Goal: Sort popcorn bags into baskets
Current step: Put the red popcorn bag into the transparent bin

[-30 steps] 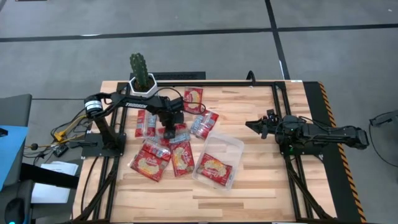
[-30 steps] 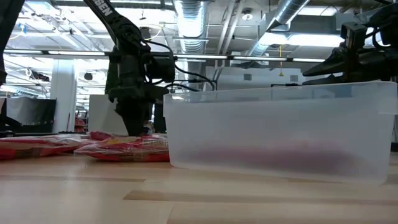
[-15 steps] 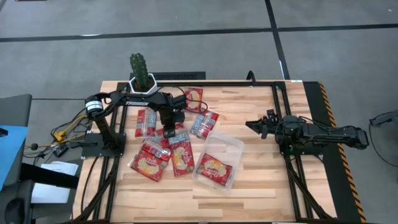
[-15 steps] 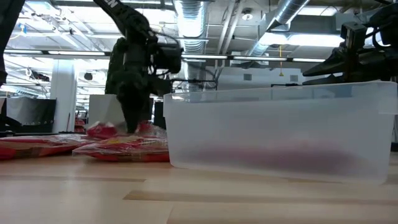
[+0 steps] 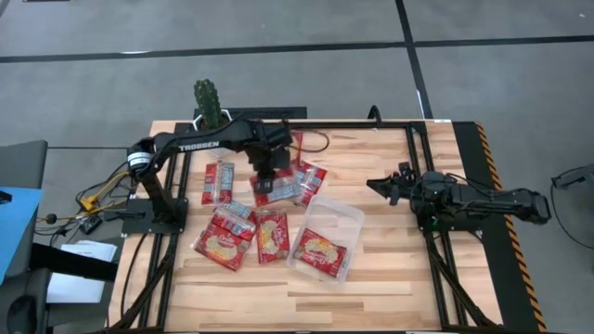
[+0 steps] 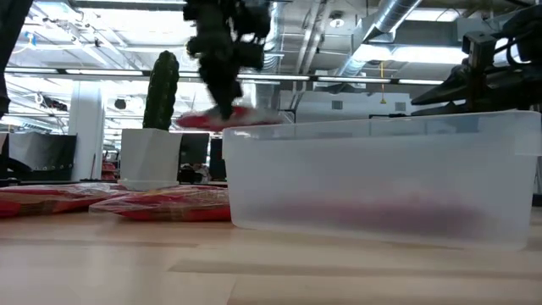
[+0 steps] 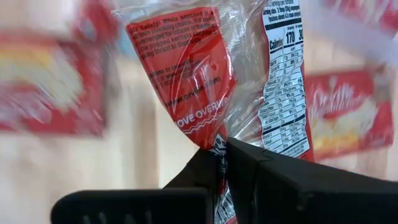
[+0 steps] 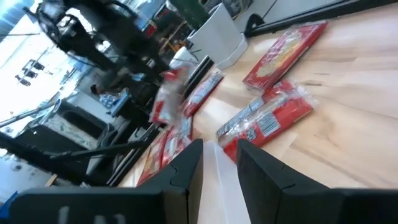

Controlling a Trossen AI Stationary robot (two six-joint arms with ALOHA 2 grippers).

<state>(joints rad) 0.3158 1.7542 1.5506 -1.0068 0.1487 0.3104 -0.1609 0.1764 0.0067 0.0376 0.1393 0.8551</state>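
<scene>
The step in hand looked like the carry: the left gripper (image 5: 266, 176) was pinched tight on the edge of one popcorn bag (image 7: 205, 68), a red packet with a clear film side and a printed nutrition panel, and held it in the air above the loose bags on the table. In the low view that bag (image 6: 224, 119) hung at about the height of the clear plastic bin's (image 6: 381, 174) rim, just beside its near corner and not yet over it. From above, the bin (image 5: 348, 218) sat toward the middle of the wooden table (image 5: 390, 269) with one red bag (image 5: 318, 250) already lying inside, while several others lay spread beside it. The next move would seem to call for swinging the held bag over the bin's opening before letting go, clearing the rim. The right gripper (image 5: 390, 188) waited half open and empty, well apart at the table's right side. A potted cactus (image 5: 208, 97) stood at the far edge.
</scene>
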